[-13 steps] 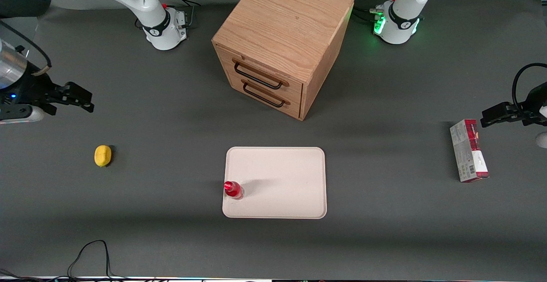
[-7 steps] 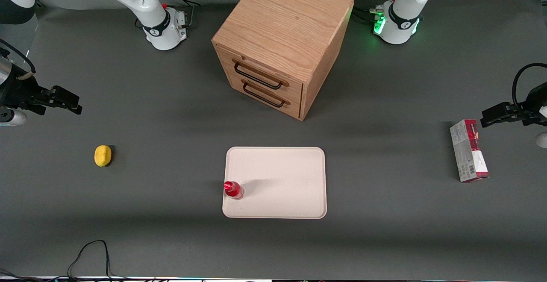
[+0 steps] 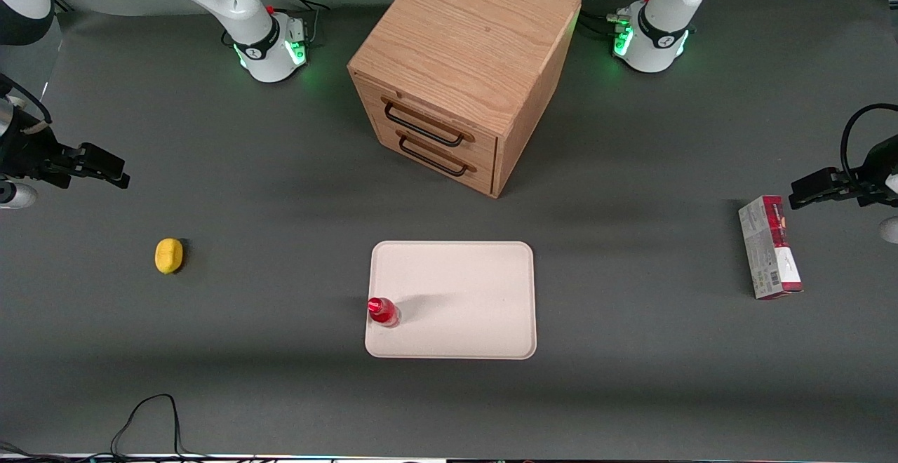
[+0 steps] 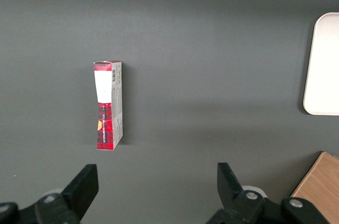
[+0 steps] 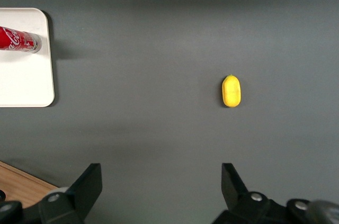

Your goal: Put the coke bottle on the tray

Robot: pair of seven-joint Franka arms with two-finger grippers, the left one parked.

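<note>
A: Right wrist view: claw [image 5: 159, 192] is spread wide w/ nothing between the fingers, hanging over bare table [image 5: 159, 49] at the working arm's end.

B: Why parked out there?

A: My read: its job looks finished. Bottle [image 5: 18, 40] is on the tray [image 5: 26, 83], so the arm is clear of it. From the front the claw [image 3: 105, 172] sits well apart from the tray [image 3: 463, 273].

B: Where exactly is the bottle?

A: Front view shows the bottle [image 3: 383, 311] upright, just inside the tray rim on the working-arm side, toward the edge nearer the camera. Close to the rim but within it, I'd say.

B: Anything near the claw?

A: Lemon [image 3: 168, 255], nearer the front cam than the claw, apart from it. Drawer box [image 3: 463, 70] mid-table, carton [image 3: 769, 247] at the parked arm's end. Neither matters here.
</note>
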